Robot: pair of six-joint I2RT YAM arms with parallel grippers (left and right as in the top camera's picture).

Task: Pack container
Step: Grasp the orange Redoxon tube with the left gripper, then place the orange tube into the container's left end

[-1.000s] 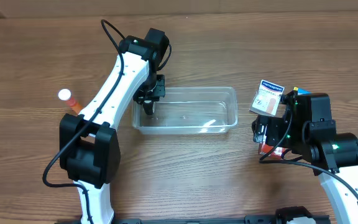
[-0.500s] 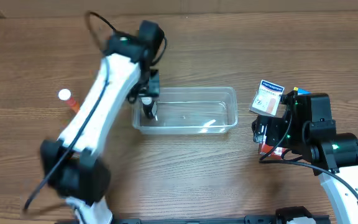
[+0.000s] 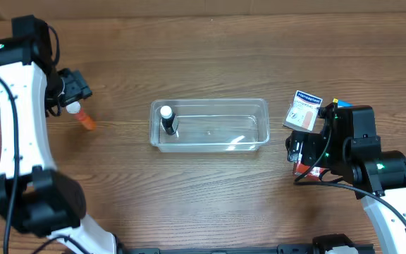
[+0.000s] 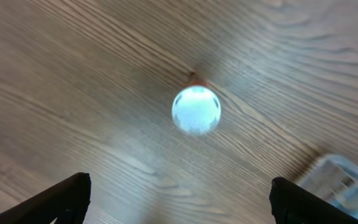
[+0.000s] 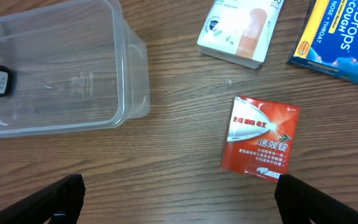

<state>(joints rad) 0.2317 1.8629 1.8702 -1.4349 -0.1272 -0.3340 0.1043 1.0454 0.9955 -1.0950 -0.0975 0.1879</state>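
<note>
Clear plastic, the container (image 3: 249, 106) is sitting at the middle of the wooden table (image 3: 203, 42), its long side running left to right; a dark bottle (image 3: 168, 125) with a white top is standing inside it at the left end. The left hand (image 3: 72, 86) is hovering well to the left of the container, apart from it, above an orange vial (image 3: 84, 120); in the left wrist view its fingers (image 4: 61, 199) are standing spread wide at the lower corners, gripping nothing; the vial's round white cap (image 4: 196, 111) is showing beyond them, and only a corner of the container is peeking in at the right edge. The right hand (image 3: 298, 152) is hanging just right of the container, not touching it; its two fingertips are likewise splayed apart and empty. Below it a red box (image 5: 260, 143) is lying flat on the table; a white bandage box (image 5: 241, 28) and a yellow-and-blue cough drops bag (image 5: 344, 37) are lying on the far side of that; the container's right end is filling the left of that view.
</note>
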